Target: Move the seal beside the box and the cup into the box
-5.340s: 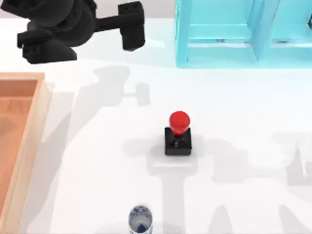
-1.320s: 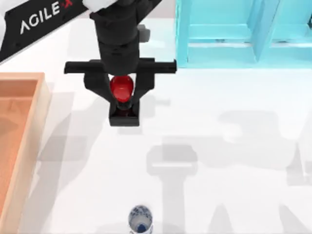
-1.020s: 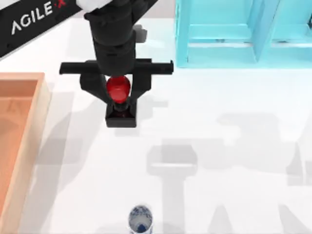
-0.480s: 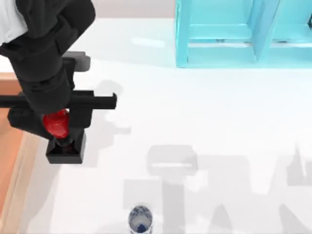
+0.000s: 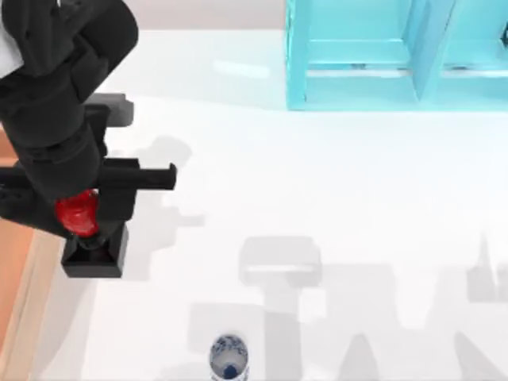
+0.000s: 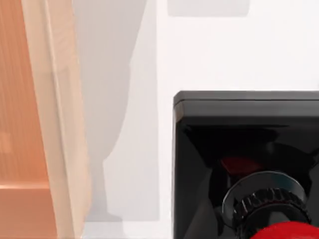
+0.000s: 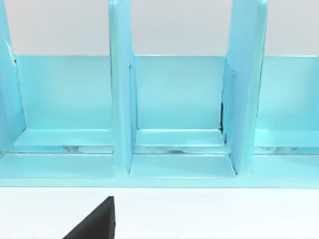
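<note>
My left gripper (image 5: pixel 78 216) is shut on the seal (image 5: pixel 94 255), its fingers clamping the red ball knob above the black square base. The seal hangs upright just right of the box (image 5: pixel 30 295), whose tan wall and orange floor run along the table's left edge. The left wrist view has the seal's black base (image 6: pixel 239 144) a short gap away from the box's wall (image 6: pixel 60 129). Whether the base touches the table I cannot tell. The small blue-and-white cup (image 5: pixel 228 358) stands at the front edge, right of the seal.
A cyan shelf unit (image 5: pixel 397 55) stands at the back right. My right arm is parked facing the cyan shelf unit's compartments (image 7: pixel 174 99), with a black part of its gripper (image 7: pixel 94 224) low in the right wrist view. White table lies between the seal and the cup.
Over five seconds the left gripper took the seal from mid-table and carried it left. In the last half second it moved slightly further left and toward the front.
</note>
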`<act>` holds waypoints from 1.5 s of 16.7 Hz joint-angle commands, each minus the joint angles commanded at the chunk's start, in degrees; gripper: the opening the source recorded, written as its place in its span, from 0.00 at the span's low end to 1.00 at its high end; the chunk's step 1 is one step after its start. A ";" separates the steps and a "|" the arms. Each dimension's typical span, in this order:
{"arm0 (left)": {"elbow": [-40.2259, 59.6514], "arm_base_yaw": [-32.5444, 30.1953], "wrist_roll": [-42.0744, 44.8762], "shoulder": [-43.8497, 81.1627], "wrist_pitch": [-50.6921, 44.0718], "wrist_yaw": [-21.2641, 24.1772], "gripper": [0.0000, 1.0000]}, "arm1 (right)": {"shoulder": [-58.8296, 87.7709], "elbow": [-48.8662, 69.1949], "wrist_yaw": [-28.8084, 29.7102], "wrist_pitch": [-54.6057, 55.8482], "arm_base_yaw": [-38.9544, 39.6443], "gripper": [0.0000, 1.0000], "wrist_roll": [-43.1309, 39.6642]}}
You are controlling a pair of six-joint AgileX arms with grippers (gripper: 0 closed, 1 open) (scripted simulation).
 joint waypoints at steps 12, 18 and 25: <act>-13.33 0.63 0.28 1.13 14.75 0.06 0.00 | 0.00 0.00 0.00 0.00 0.00 1.00 0.00; -13.33 0.63 0.28 1.13 14.75 0.06 0.38 | 0.00 0.00 0.00 0.00 0.00 1.00 0.00; -13.33 0.63 0.28 1.13 14.75 0.06 0.90 | 0.00 0.00 0.00 0.00 0.00 1.00 0.00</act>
